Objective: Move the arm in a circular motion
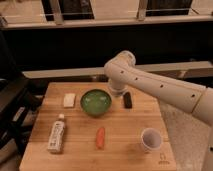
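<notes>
Tool not visible: it is hidden at the arm's (150, 82) down-turned end, over the table's (125, 145) far edge, between the green bowl (95, 102) and the small dark item (128, 100). Arm is cut off by the right edge. Bottle (56, 136) label is unreadable. Dark item, orange stick-shaped thing (100, 137) and pale block (69, 100) are too blurred to identify. Cup (150, 139) contents can't be told. Printed mark (162, 160) at the table's front right corner is too small to read.
</notes>
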Action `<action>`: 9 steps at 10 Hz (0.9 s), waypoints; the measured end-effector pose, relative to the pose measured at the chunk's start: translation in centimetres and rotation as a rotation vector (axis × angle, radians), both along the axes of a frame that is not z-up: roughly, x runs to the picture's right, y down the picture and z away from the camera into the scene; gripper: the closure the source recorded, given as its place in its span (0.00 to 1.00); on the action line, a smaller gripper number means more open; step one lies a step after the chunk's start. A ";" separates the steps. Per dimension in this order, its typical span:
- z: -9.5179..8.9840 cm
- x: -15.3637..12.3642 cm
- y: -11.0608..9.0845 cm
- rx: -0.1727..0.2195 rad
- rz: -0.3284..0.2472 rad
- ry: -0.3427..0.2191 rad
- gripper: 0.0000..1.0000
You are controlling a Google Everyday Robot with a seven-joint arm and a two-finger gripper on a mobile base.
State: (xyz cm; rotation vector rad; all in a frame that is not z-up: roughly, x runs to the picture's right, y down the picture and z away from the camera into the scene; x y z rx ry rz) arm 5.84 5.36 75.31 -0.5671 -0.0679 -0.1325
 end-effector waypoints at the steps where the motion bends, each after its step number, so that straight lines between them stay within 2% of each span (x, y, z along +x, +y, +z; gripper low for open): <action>1: 0.0 -0.6 0.1 -0.005 0.005 -0.004 0.99; 3: 0.2 0.1 0.0 -0.009 0.022 0.000 0.99; 6: 0.1 3.6 0.3 -0.021 0.050 0.003 0.99; 9: -0.2 4.2 1.1 -0.038 0.077 0.005 0.99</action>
